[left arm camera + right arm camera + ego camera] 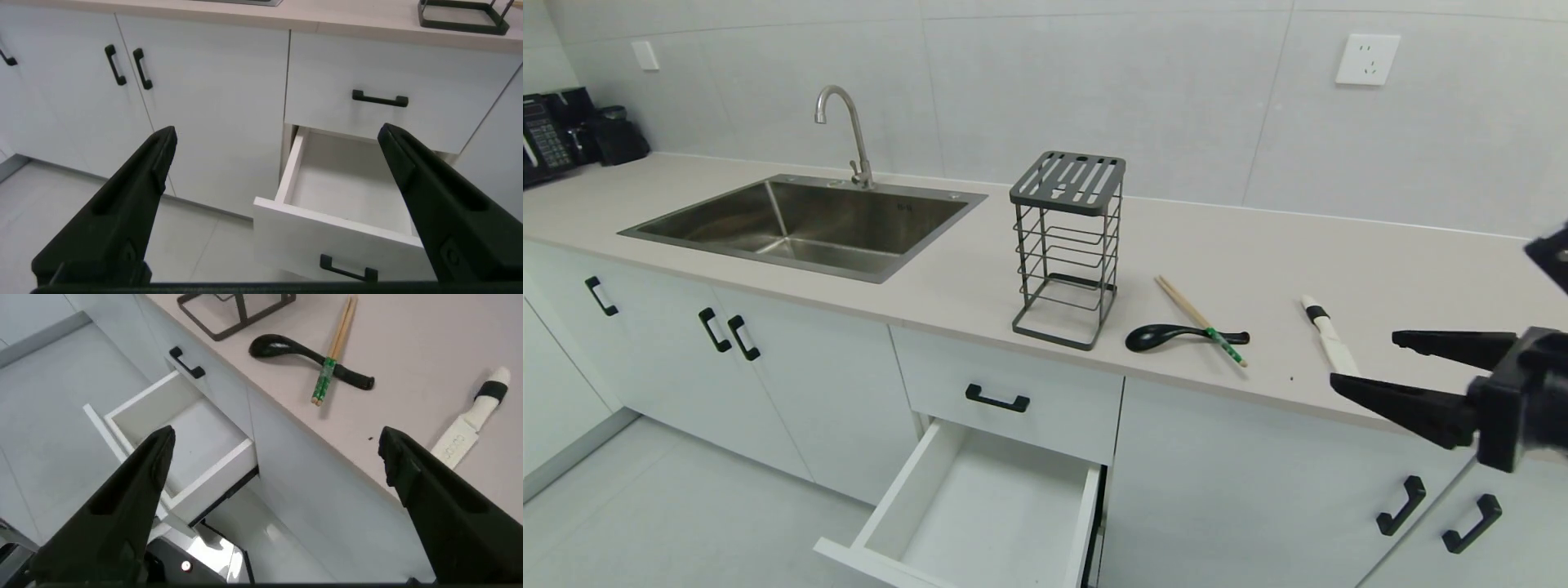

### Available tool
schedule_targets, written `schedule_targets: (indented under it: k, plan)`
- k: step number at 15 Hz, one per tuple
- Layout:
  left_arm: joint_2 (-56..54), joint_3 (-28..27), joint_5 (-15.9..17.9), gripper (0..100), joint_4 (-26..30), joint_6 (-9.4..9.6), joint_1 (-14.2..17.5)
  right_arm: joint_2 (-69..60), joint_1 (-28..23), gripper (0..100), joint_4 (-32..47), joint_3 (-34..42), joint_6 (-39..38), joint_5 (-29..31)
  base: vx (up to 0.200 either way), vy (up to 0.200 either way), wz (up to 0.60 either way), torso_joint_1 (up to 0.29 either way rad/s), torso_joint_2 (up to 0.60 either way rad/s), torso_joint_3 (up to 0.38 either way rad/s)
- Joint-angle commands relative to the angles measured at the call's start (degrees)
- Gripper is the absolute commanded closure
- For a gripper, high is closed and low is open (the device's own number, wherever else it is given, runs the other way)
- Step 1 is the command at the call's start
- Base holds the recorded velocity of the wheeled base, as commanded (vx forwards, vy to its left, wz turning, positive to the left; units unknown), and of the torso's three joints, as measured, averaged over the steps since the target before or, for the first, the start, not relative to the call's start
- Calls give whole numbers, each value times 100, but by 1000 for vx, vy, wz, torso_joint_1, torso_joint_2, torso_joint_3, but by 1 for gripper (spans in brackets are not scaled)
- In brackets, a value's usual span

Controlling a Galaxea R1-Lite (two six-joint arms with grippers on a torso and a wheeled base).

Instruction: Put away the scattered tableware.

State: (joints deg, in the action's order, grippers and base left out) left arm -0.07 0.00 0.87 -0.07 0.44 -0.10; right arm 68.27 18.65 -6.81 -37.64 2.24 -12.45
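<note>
A black spoon [1168,335] [282,348] lies on the beige counter [1241,261], with a pair of wooden chopsticks [1196,317] [337,343] resting across its handle. To their right lies a white utensil with a black band [1327,335] [470,425]. My right gripper [1365,358] [275,434] hangs open and holds nothing, off the counter's front edge just right of the white utensil. My left gripper [278,135] is open too, low in front of the cabinets and facing the pulled-out white drawer [351,180] [988,506] [204,425].
A dark wire rack [1066,245] [237,310] stands on the counter left of the spoon, above the drawer. Farther left are a steel sink [800,224] and faucet [845,131]. A black device [547,131] sits at the far left end.
</note>
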Motion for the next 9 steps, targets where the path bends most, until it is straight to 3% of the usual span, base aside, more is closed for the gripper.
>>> schedule_targets:
  k: [1, 5, 9]
  plan:
    - [7, 0, 1, 0, -1, 0, 1, 864, 288, 0, 13, -340, -5, 199, 0, 0, 0, 0, 0, 0]
    - [7, 0, 1, 0, -1, 0, 1, 1760, 534, 0, 5, -973, -180, 770, 0, 0, 0, 0, 0, 0]
    - [7, 0, 1, 0, -1, 0, 1, 2525, 1044, 0, 5, -1430, -1138, 1359, 0, 0, 0, 0, 0, 0]
